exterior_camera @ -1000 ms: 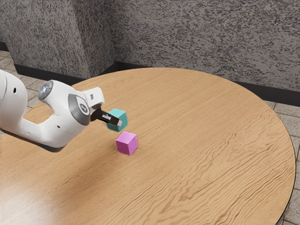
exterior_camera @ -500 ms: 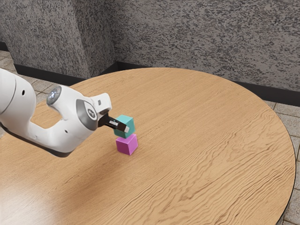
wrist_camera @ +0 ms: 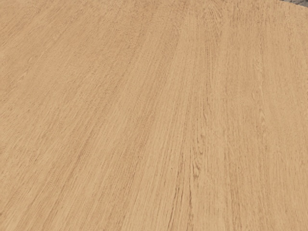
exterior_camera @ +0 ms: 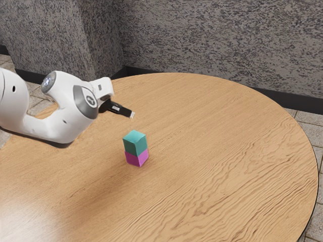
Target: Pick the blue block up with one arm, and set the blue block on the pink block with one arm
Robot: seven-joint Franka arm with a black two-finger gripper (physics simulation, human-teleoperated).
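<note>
The blue block (exterior_camera: 135, 141), teal in colour, sits squarely on top of the pink block (exterior_camera: 137, 158) near the middle of the round wooden table (exterior_camera: 227, 151). My gripper (exterior_camera: 129, 114) hangs above and to the exterior view's left of the stack, clear of it. It is open with nothing between its black fingers. The white arm comes in from the exterior view's left. Under my hand, the wrist view has bare wood of the table (wrist_camera: 154, 115).
A speckled grey wall (exterior_camera: 227, 40) stands behind the table, with a tiled floor (exterior_camera: 308, 121) below it. The table's edge curves round at the exterior view's right and back.
The gripper carried the blue block down onto the pink block, let go of it, then rose and drew back to the exterior view's upper left. The block stays on the stack.
</note>
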